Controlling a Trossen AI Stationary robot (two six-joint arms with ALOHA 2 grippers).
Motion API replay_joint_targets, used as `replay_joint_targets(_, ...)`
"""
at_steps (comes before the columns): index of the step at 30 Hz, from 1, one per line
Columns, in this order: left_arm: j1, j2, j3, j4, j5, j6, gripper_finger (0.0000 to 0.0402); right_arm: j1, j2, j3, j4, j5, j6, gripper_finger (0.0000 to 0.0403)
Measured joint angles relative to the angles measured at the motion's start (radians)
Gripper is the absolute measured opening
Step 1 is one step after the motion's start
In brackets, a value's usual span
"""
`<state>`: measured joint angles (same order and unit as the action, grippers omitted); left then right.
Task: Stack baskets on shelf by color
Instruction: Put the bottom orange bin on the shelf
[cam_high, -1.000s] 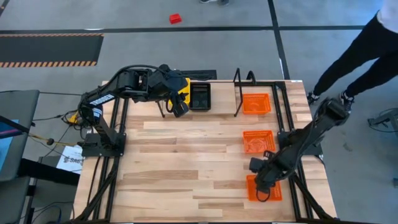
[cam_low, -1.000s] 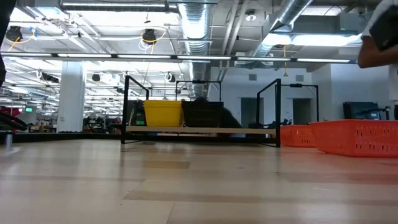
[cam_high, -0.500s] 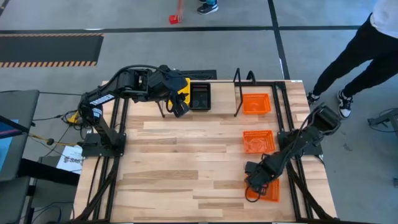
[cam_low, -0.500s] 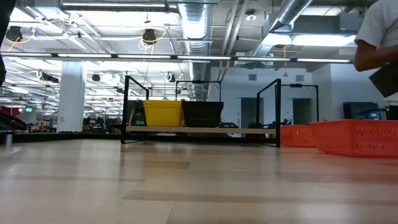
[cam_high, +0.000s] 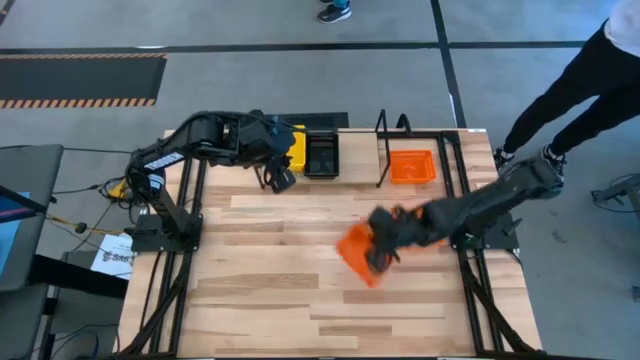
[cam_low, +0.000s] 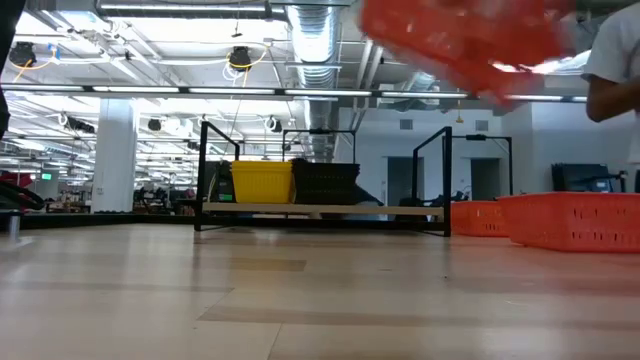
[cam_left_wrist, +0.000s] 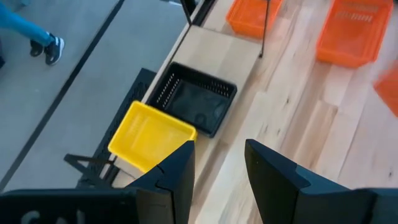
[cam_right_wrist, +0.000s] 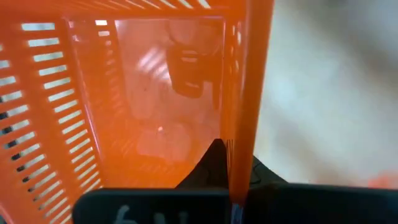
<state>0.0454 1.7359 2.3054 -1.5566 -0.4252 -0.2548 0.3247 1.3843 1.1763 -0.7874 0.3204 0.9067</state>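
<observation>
A yellow basket (cam_high: 293, 147) and a black basket (cam_high: 322, 155) sit side by side on the shelf (cam_high: 355, 165) at the far edge. One orange basket (cam_high: 411, 166) rests on the table just right of the shelf's end hoop. Another orange basket (cam_left_wrist: 354, 31) lies nearer; my right arm hides it in the high view. My right gripper (cam_high: 381, 254) is shut on a third orange basket (cam_high: 356, 256), held above the table's middle and showing blurred high in the low view (cam_low: 460, 40). My left gripper (cam_left_wrist: 217, 180) hovers open in front of the yellow basket with nothing between its fingers. My right gripper pinches one side wall (cam_right_wrist: 247, 124) of the orange basket, one finger (cam_right_wrist: 212, 163) inside and the other outside. The fingers come from the table's right side. The basket is lifted clear of the table and tilted.
A person stands beyond the table's right edge (cam_high: 590, 80), with an arm showing in the low view (cam_low: 612, 70). The shelf board between the black basket and the right hoop (cam_high: 383, 150) is bare. Bare wood lies across the table's near and left parts.
My right gripper has shut on the orange basket at the near right. It has lifted the basket clear and swung it toward the table's middle, tipping it. That corner of the table is now bare.
</observation>
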Motion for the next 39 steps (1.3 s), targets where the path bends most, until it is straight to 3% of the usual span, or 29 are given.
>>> replay_joint_targets(6, -0.037, 0.000, 0.000, -0.015, 0.001, 0.018, 0.0130, -0.154, -0.061, 0.206, 0.001, 0.257, -0.217, 0.0002)
replay_joint_targets(12, -0.073, 0.000, 0.000, -0.015, 0.001, 0.032, 0.0130, -0.344, -0.045, 0.321, 0.025, 0.288, -0.261, 0.0001)
replay_joint_targets(24, -0.111, 0.000, 0.000, -0.015, 0.000, 0.033, 0.0130, -0.621, 0.154, 0.319, 0.007, 0.061, -0.225, 0.0001)
replay_joint_targets(31, -0.113, 0.000, 0.000, -0.015, 0.012, 0.032, 0.0130, -0.701, 0.249, 0.319, 0.006, -0.010, -0.198, 0.0000)
replay_joint_targets(39, -0.113, 0.000, 0.000, -0.014, 0.021, 0.026, 0.0130, -0.767, 0.245, 0.319, -0.040, -0.064, -0.170, 0.0000)
